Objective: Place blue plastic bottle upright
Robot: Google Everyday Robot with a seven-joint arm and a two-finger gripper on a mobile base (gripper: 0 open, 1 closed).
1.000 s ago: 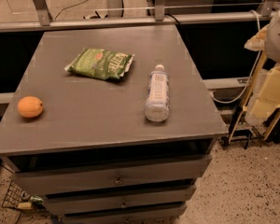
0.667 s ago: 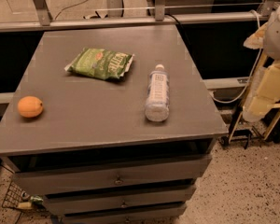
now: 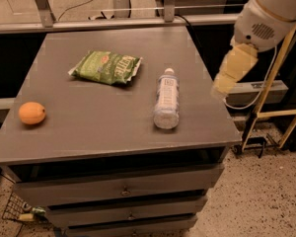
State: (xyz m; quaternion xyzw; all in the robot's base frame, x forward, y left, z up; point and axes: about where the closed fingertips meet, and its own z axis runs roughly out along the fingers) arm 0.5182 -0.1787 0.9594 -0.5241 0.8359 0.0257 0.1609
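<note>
Over at three o'clock, beyond the edge of the counter (image 3: 89,132), the claw (image 3: 232,72) hangs in the air, perhaps tilted downward; open or closed, I cannot tell. At its nine o'clock the blue plastic bottle (image 3: 166,100) lies on its side, cap toward twelve, with the green bag (image 3: 106,67) at its ten.

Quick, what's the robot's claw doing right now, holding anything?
Gripper: open or closed cannot be told, nothing visible in it; it hangs past the right edge of the table, apart from the blue plastic bottle lying flat.

Blue plastic bottle (image 3: 166,98): clear, white-capped, pale label, lying on its side on the grey cabinet top (image 3: 89,127), cap pointing away; gripper (image 3: 230,70) hovers apart to its right.
</note>
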